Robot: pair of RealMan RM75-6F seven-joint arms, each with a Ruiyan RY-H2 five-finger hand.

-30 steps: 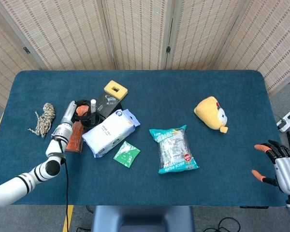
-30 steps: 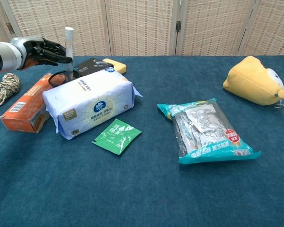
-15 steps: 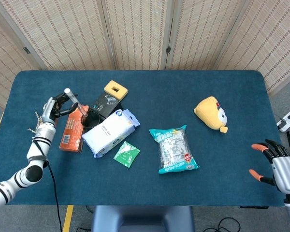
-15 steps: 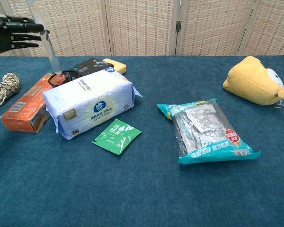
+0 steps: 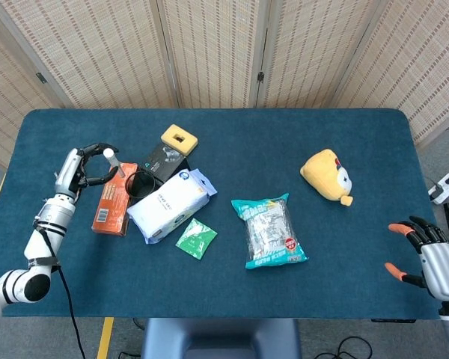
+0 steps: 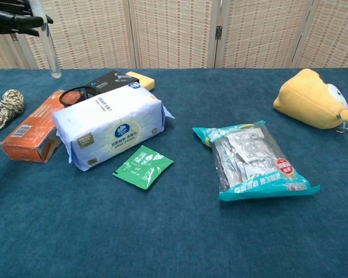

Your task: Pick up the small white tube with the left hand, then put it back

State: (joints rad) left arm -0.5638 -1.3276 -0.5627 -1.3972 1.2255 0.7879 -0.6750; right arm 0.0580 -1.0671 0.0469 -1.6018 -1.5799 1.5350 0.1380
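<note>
The small white tube is pinched near its top by the left hand, hung clear above the orange box at ten o'clock of the tissue pack, presumably so it can be set back; the right hand is spread, holding nothing

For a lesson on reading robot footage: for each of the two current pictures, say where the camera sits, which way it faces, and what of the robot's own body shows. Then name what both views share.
Head view: high above the near edge, looking steeply down on the whole table; shows the left hand holding the small white tube, and the right hand, fingers spread.
Chest view: low at the near edge, looking slantwise down across the table to the screens; only the left hand shows.
Shared: left hand, tube, tissue pack, yellow plush.
</note>
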